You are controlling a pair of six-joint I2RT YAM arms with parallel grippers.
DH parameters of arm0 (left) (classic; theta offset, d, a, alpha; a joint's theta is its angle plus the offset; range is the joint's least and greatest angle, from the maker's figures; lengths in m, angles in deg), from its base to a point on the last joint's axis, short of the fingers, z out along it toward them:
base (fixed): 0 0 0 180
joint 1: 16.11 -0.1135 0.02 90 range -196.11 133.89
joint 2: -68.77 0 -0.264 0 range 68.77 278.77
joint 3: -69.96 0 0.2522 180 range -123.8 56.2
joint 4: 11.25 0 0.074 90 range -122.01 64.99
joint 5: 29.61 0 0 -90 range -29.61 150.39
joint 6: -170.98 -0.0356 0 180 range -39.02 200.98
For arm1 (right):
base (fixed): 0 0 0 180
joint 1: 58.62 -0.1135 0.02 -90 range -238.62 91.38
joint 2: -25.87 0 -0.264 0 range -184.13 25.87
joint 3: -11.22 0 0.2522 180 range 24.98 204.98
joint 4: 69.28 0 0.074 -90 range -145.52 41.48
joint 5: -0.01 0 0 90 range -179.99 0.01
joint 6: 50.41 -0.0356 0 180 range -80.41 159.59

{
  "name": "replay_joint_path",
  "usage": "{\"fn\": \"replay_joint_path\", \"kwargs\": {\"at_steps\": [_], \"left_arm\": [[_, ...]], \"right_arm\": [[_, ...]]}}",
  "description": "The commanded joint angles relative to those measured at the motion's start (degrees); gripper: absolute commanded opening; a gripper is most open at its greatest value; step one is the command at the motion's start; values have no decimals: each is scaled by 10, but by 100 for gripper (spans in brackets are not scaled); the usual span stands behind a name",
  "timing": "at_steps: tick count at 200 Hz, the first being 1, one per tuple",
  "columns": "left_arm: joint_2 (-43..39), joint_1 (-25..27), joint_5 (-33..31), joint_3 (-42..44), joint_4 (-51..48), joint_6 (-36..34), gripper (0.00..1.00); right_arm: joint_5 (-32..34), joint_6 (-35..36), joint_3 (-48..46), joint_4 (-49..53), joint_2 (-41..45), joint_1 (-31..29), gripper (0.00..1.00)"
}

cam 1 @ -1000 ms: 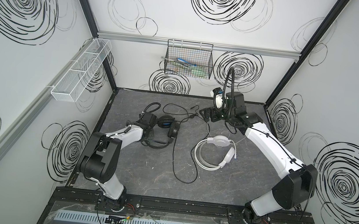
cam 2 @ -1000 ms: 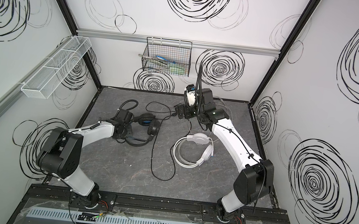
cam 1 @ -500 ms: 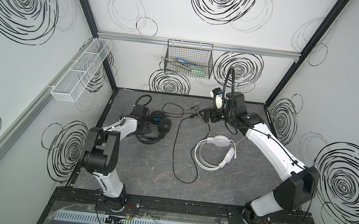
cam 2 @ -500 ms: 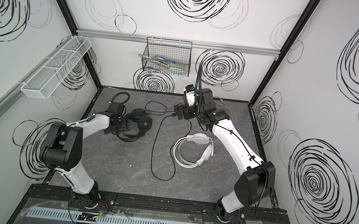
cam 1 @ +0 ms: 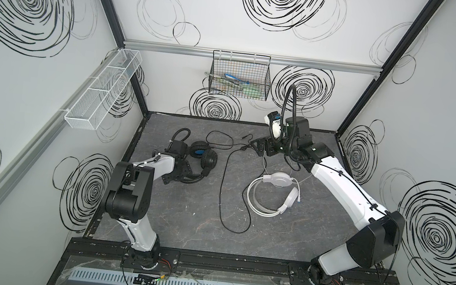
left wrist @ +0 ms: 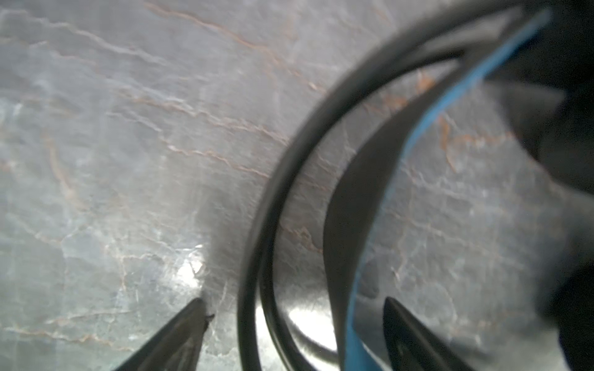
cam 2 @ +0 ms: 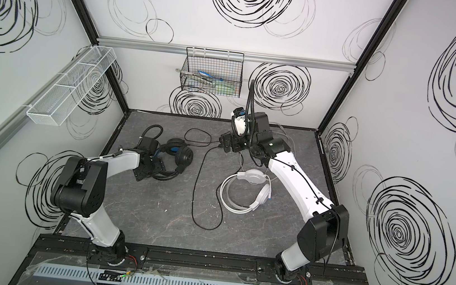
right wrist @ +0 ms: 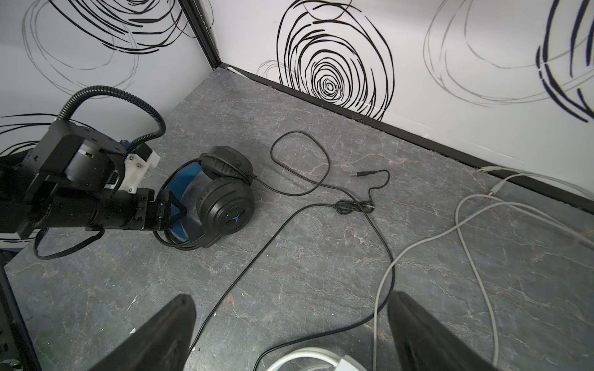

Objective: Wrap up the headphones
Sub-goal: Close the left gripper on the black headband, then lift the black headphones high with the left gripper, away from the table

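The grey marbled desk (cam 1: 183, 217) fills the floor of the cell.

The left arm (cam 1: 135, 179) lies low along its left side. The right arm (cam 1: 341, 188) reaches from the near right corner up to the far middle.

On the left wall hangs a white mesh rack (cam 1: 104, 91). On the far wall hangs a black wire basket (cam 1: 239, 83) with a few items in it, too small to name.

The white headset (cam 1: 278, 180) lies flat on the desk right of the middle. It sits just left of the right forearm, with its band curving toward the near side.

The black headset (cam 1: 208, 160) lies at the far left, its two cups close together and the blue lining showing.

The left hand (left wrist: 297, 318) is released. Its fingers stand apart on either side of the black headset's band, with its thin outer frame also lying between them.

The right hand (right wrist: 289, 308) is released too and holds nothing. It hangs above the far middle of the desk.

The black cable (cam 1: 222, 192) leaves a cup and curls toward the far side. It then runs in a long loop down the middle of the desk between the two headsets.

The white cable (right wrist: 414, 248) trails loose over the far right of the desk.

The black cable's plug (right wrist: 360, 174) lies free near the far wall.
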Motion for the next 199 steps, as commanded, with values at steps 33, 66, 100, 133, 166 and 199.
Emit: {"fn": "replay_joint_path", "kwargs": {"at_steps": [33,66,100,133,166,199], "left_arm": [[43,10,-30,12,9,45,47],[24,4,-62,3,9,39,19],[-3,-9,-101,-47,-15,1,0],[-53,-7,-154,-137,-41,-66,0],[-97,21,-221,-245,-66,-175,0],[-152,99,-318,-286,-46,-272,0]], "right_arm": [[-2,6,-6,-1,20,4,97],[-3,5,-6,1,34,9,97],[-18,13,-34,-4,70,11,97],[-45,1,-59,0,103,16,97],[-117,3,-105,-33,138,16,97],[-176,-2,-172,-104,171,-15,97]]}}
